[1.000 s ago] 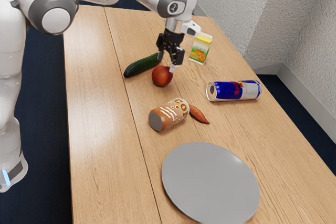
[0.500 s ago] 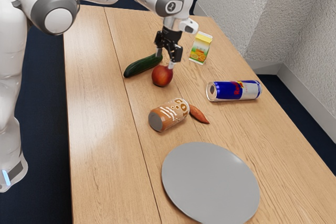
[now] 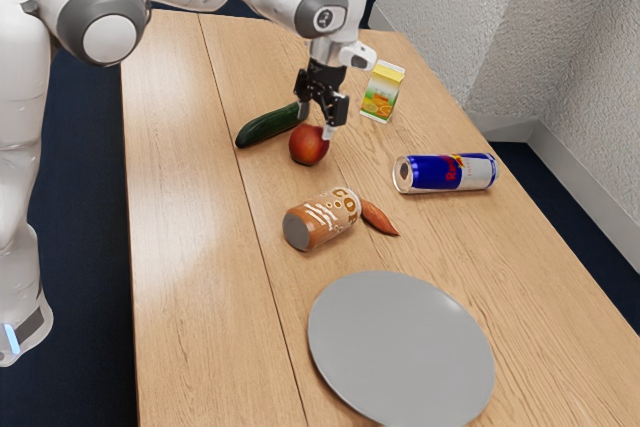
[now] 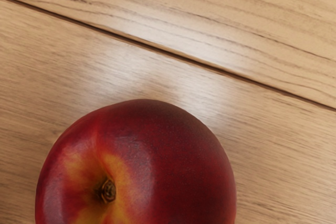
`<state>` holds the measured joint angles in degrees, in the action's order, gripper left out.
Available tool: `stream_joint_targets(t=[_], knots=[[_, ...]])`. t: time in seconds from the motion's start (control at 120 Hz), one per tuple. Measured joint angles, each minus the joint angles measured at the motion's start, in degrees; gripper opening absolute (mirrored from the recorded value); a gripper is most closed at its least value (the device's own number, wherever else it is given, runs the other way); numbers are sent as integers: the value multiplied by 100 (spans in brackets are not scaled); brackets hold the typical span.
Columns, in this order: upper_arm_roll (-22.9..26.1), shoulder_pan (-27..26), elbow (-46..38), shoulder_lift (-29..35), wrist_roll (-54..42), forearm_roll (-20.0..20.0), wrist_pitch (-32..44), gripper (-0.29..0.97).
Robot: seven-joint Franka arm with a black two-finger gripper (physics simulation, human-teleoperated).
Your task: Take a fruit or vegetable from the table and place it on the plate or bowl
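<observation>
Exterior view: our jaws stand open, just over the nectarine [image 3: 309, 145].
Fruit's place: on the counter [image 3: 200, 247], cucumber [image 3: 268, 125] just beside at its 10 o'clock.
Five o'clock of it: plate [image 3: 400, 347], well apart.

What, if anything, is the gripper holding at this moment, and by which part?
Nothing is held. The gripper hangs open just above the red nectarine, which rests on the table.

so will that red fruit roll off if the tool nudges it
Probably: the red fruit is round and sits free on the flat table, so an off-centre touch from the open tool could roll it. Its skin looks smooth and glossy, so it may slip. It looks firm, likely keeping shape.
</observation>
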<state>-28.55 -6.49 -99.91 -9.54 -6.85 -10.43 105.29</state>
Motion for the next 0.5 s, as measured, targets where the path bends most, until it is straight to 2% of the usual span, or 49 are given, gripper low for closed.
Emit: stream_joint_targets(t=[0.5], knots=[[-1,4,-129,-60,-27,-81,178,68]])
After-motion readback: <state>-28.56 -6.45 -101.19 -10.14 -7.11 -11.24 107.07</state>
